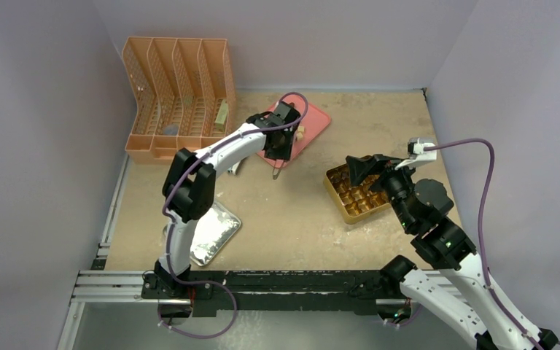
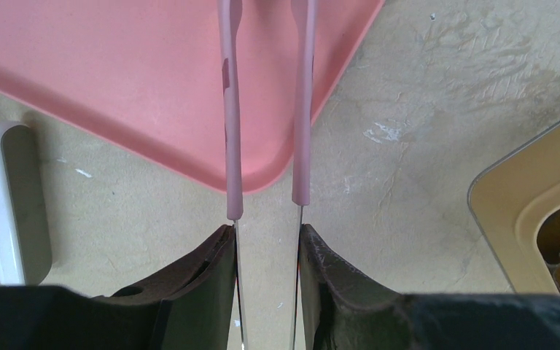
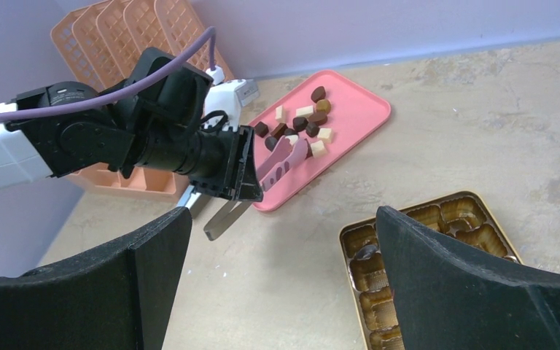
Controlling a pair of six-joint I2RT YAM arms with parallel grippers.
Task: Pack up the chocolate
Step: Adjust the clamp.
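Pink tongs (image 3: 281, 160) in left gripper (image 2: 266, 233) by chocolate (image 3: 302, 124), right gripper (image 3: 283, 215) spread wide

I see a scuffed beige table (image 1: 292, 211) carrying an orange file rack (image 1: 179, 95) at the far left, with a pink tray (image 1: 317, 120) just beside it. A gold gridded box (image 1: 335, 195) lies at the right, and a silver tray (image 1: 215, 233) at the near left

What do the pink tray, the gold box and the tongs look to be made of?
Pink tray: likely plastic, with a smooth matte face and a rounded moulded rim.
Gold box: thin metal or foil-faced plastic with a gold sheen and pressed cells; cannot tell which.
Tongs: bright steel-like blades with matte pink sleeves, perhaps silicone.
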